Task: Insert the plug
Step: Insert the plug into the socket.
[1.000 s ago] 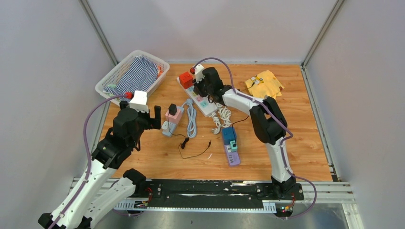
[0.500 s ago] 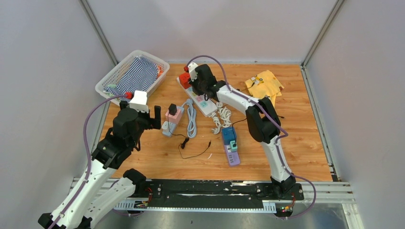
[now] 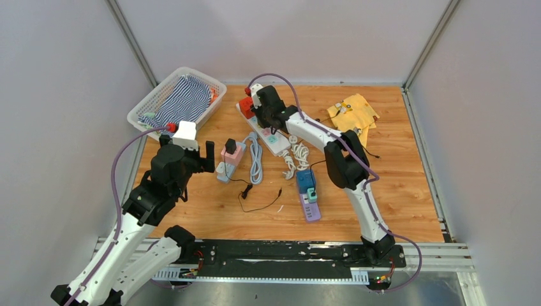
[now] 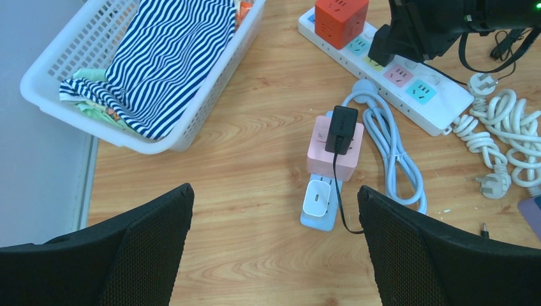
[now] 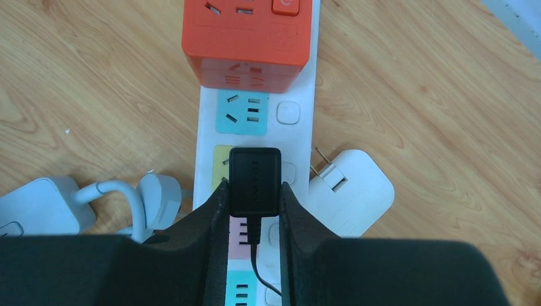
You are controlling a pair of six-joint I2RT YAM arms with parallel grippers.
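My right gripper [image 5: 253, 191] is shut on a black plug [image 5: 254, 181] and holds it over the yellow socket of the long white power strip [image 5: 300, 95]. An orange cube adapter [image 5: 245, 41] sits on the strip's far end, past a blue socket. In the top view the right gripper [image 3: 266, 115] is over the strip [image 3: 279, 143] at the back middle. My left gripper [image 4: 274, 210] is open and empty above the wood, near a pink cube socket [image 4: 335, 148] that carries another black adapter [image 4: 341, 129].
A white basket [image 3: 148, 102] with striped cloth stands at the back left. A yellow cloth [image 3: 353, 112] lies at the back right. A white loose plug [image 5: 351, 185] lies right of the strip. Coiled cables [image 3: 296, 156] and a purple strip [image 3: 310, 205] lie mid-table.
My right gripper has moved down a little over the white strip with the black plug in it. The left arm has not moved.
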